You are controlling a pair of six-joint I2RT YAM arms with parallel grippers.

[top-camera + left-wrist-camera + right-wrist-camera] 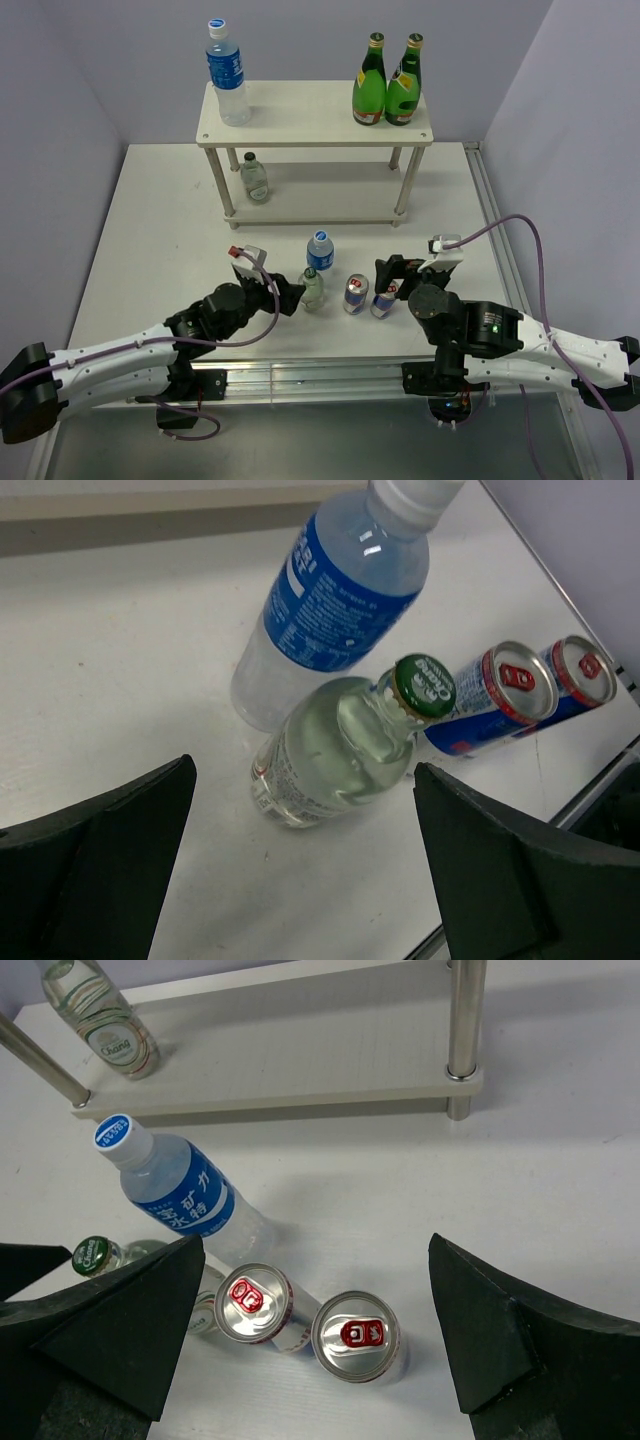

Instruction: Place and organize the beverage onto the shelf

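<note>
While both jaws gape empty, green-capped bottle (335, 745) ahead of left jaws, cans (490, 695) just beside, shelf (300, 115) well apart.

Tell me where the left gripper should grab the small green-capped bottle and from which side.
Grip the green-capped bottle around its round clear body, below the narrow neck. It stands upright, so come in level from the near left, where the open left gripper faces it. The blue-labelled water bottle crowds it behind; two cans stand to its right.
</note>
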